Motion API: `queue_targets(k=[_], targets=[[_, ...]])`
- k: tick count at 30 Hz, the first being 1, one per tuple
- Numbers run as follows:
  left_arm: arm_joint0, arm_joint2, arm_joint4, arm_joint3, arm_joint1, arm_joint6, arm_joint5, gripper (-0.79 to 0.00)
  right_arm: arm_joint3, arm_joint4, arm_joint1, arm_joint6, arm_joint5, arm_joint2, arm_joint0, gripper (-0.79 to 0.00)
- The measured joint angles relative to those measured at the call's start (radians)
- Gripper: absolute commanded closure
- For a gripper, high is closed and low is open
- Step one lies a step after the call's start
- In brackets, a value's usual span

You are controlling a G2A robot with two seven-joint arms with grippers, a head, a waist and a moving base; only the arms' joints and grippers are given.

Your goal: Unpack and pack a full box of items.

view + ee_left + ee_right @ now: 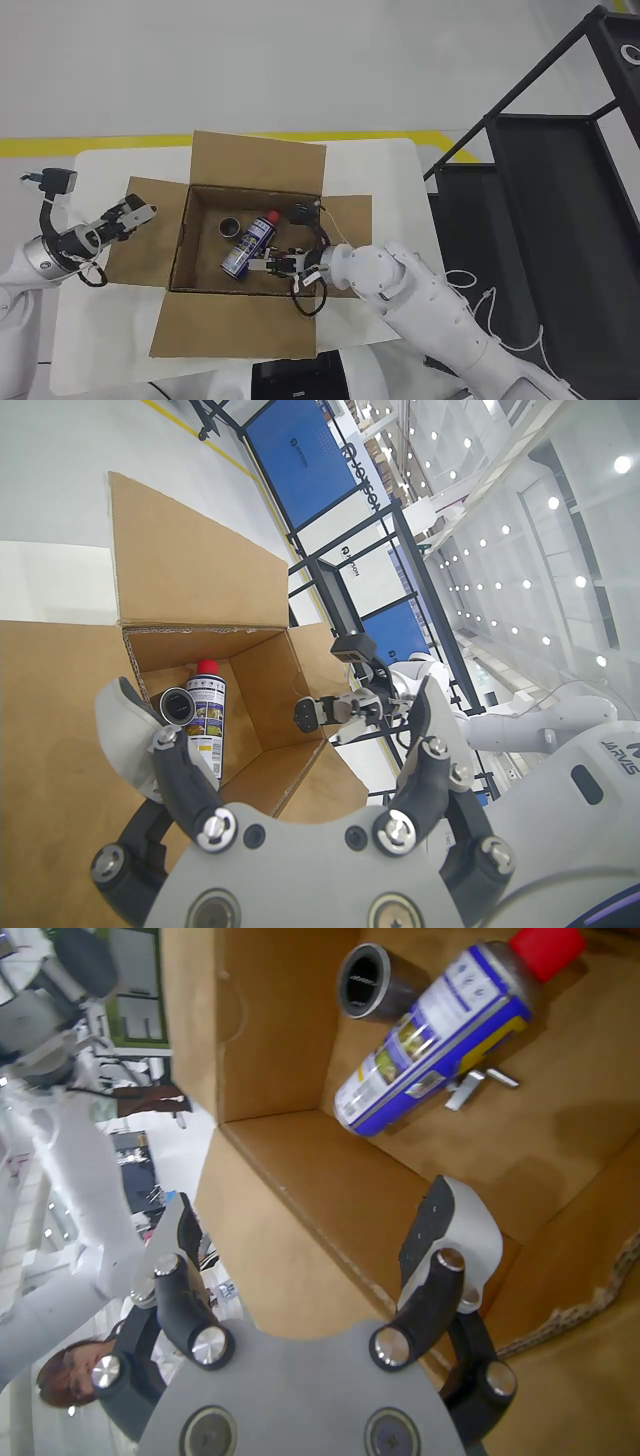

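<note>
An open cardboard box [255, 160] stands mid-table with its flaps spread out. On its floor lie a blue spray can with a red cap [250, 245], a short metal cylinder [229, 228] beside it, and a small metal bracket [472, 1083]. My right gripper [272, 262] hangs open over the box's near wall, just short of the can [430, 1038], holding nothing. My left gripper [135, 215] is open and empty over the box's left flap, facing the can [205, 710] and the cylinder [176, 706]. The left wrist view also has the right gripper [320, 712] at the far side of the box.
The white table [110, 330] has bare room left of the box and along its front. A black metal rack [540, 190] stands close on the right. A yellow floor line [100, 145] runs behind the table.
</note>
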Motion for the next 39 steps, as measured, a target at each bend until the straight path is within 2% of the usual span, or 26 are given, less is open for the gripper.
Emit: queue_targets(k=[5, 12, 17, 39], targets=[[0.0, 0.0, 0.0, 0.0, 0.0, 0.0, 0.0, -0.785, 0.062, -0.01, -0.041, -0.068, 0.18, -0.096, 0.095, -0.785], [0.0, 0.0, 0.0, 0.0, 0.0, 0.0, 0.0, -0.785, 0.172, 0.016, -0.106, -0.202, 0.311, -0.202, 0.181, -0.785], [0.0, 0.0, 0.0, 0.0, 0.0, 0.0, 0.0, -0.785, 0.218, 0.073, -0.139, -0.262, 0.277, -0.228, 0.202, -0.785], [0.0, 0.0, 0.0, 0.0, 0.0, 0.0, 0.0, -0.785, 0.227, 0.052, -0.143, -0.269, 0.253, -0.241, 0.209, -0.785]])
